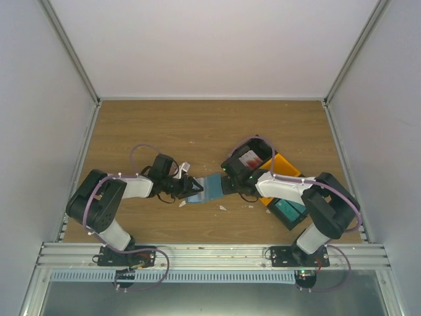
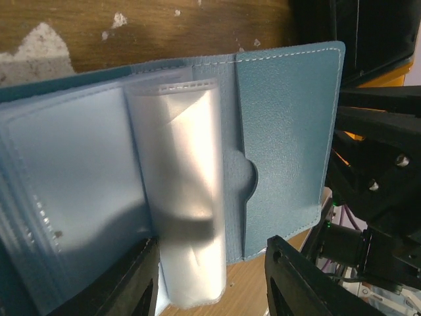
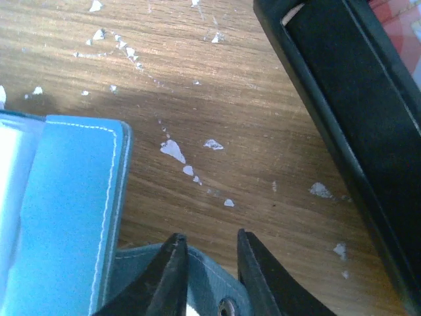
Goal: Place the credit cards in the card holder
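Dull-blue card holder (image 1: 205,189) spread open, white-stitched cover, clear plastic sleeves fanned, toward the table (image 1: 197,125) near edge, left gripper (image 2: 210,263) half open astride one sleeve, right gripper (image 3: 209,237) barely parted over its flap, red-and-white credit card (image 1: 252,158) in black bin (image 3: 342,99) just beyond.

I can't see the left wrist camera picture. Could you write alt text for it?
An open blue card holder fills the view, its clear plastic sleeves seemingly empty, one curling up between the two black fingers of the left end effector. Behind it lies a wooden table flecked with white scraps; the right arm crowds the right edge.
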{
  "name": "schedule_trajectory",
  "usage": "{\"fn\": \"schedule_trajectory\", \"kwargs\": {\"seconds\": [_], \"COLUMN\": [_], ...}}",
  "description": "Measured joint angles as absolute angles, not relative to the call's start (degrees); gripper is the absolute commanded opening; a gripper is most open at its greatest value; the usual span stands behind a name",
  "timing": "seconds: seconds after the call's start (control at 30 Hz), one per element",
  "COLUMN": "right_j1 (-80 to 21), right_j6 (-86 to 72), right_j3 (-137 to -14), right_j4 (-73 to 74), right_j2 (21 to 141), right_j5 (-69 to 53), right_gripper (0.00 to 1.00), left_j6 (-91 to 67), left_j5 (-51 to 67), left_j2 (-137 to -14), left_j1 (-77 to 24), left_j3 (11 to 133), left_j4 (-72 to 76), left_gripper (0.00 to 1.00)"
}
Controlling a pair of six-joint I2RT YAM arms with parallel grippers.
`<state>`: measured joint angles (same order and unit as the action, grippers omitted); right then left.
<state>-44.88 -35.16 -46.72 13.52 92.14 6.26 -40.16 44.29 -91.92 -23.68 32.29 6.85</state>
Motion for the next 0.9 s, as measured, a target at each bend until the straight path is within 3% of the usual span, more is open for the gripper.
{"fn": "schedule_trajectory", "kwargs": {"seconds": [0.17,0.33,0.6,0.83,0.9], "right_j1": [-45.0,-45.0,-45.0,-45.0,-45.0], "right_j6": [-35.5,-36.0,-35.2,-32.7,-32.2], "right_j3": [-47.6,-48.1,-48.2,-47.4,-46.7], "right_j4": [15.3,16.0,14.2,8.6,7.2], "right_j2": [90.8,85.3,78.1,74.6,74.5], "right_j5": [7.7,8.1,3.6,-3.7,-5.9], "right_gripper": [0.44,0.51,0.5,0.3,0.3], "left_j6": [-40.5,-40.4,-39.9,-39.9,-39.8], "left_j5": [44.1,43.1,42.5,42.3,42.3], "left_j2": [-92.7,-92.7,-93.9,-94.8,-95.0], "left_j1": [-24.3,-25.8,-27.1,-28.0,-28.0], "left_j3": [33.6,35.3,37.9,39.2,39.6], "left_j4": [6.7,5.4,4.6,4.0,4.0], "left_gripper": [0.47,0.48,0.47,0.46,0.46]}}
